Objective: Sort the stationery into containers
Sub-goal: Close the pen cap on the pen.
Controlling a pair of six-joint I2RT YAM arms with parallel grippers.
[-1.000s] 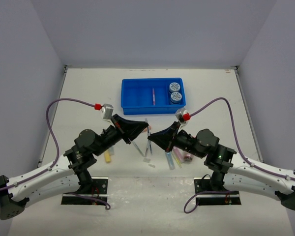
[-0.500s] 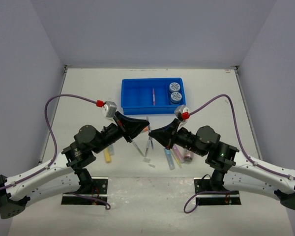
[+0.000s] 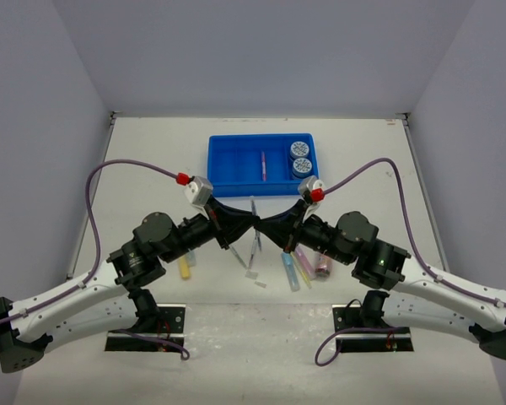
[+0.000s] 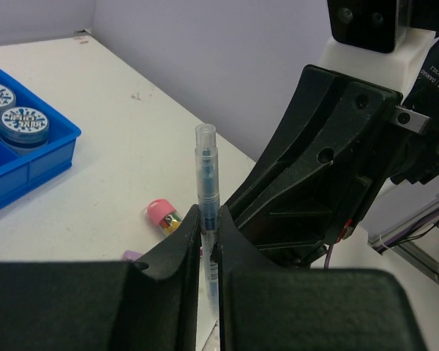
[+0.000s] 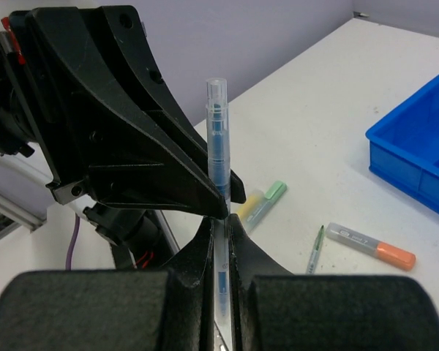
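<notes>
A thin blue pen (image 4: 206, 183) stands upright between both grippers at the table's middle. My left gripper (image 3: 250, 221) is shut on its middle. My right gripper (image 3: 266, 224) meets it tip to tip and is closed round the same pen (image 5: 218, 157). The blue tray (image 3: 228, 164) lies behind them, holding two patterned discs (image 3: 301, 157) and a thin pink pen (image 3: 262, 164). On the table lie a yellow marker (image 3: 185, 268), a blue marker (image 3: 290, 272), a pink tube (image 3: 322, 267) and thin pens (image 3: 255, 243).
The right wrist view shows a green marker (image 5: 267, 201), an orange-capped marker (image 5: 369, 245) and a green pen (image 5: 316, 250) on the table, with the tray's corner (image 5: 413, 146) at right. Small white scraps (image 3: 255, 278) lie near the front.
</notes>
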